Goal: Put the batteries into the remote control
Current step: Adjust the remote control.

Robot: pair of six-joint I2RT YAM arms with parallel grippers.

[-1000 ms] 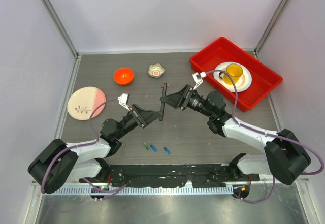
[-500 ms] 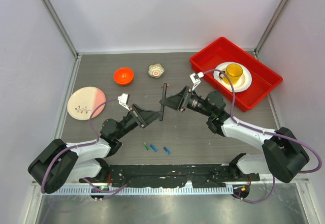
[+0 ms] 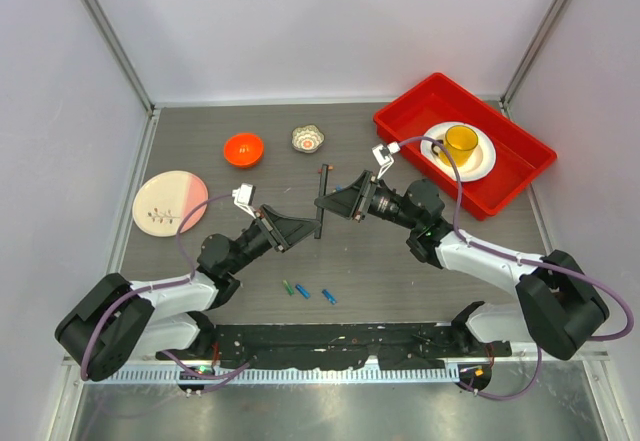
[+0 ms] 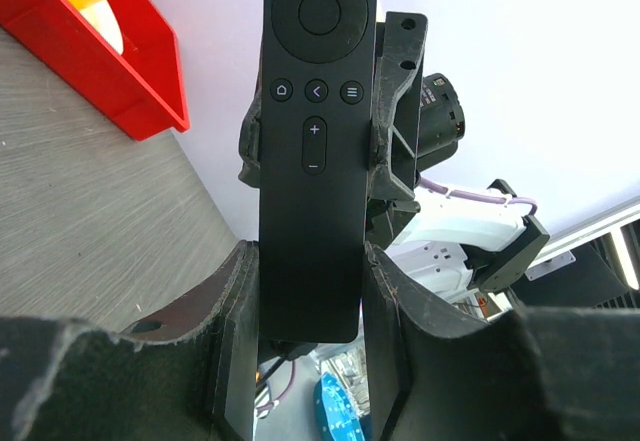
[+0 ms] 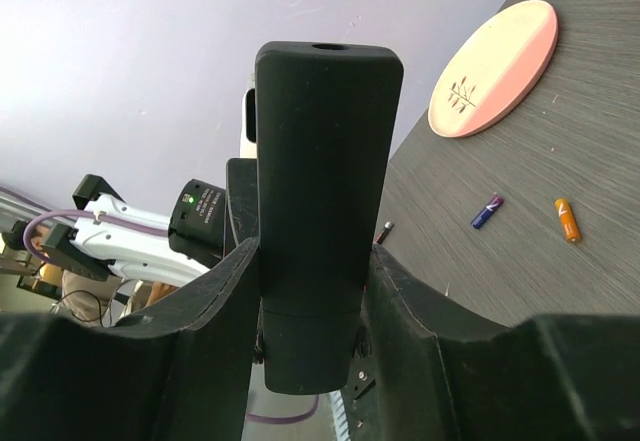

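Observation:
The black remote control [image 3: 320, 201] is held in the air between both arms, above the middle of the table. My left gripper [image 3: 314, 227] is shut on its lower end. In the left wrist view the button face [image 4: 314, 141] points at the camera. My right gripper [image 3: 325, 199] is shut on its middle. The right wrist view shows the plain back [image 5: 322, 191] with a seam low down. Three batteries lie loose on the table near the front: a green one [image 3: 288, 287] and two blue ones [image 3: 302, 291] [image 3: 328, 297]. The right wrist view shows a blue one [image 5: 487, 211] and an orange one [image 5: 568, 219].
A pink plate [image 3: 170, 202] lies at the left, an orange bowl [image 3: 243, 148] and a small patterned bowl [image 3: 308, 139] at the back. A red tray [image 3: 520, 176] at the back right holds a white plate with a yellow cup [image 3: 461, 141].
The right wrist has shifted slightly to the left. The remote stays held between both grippers in about the same place.

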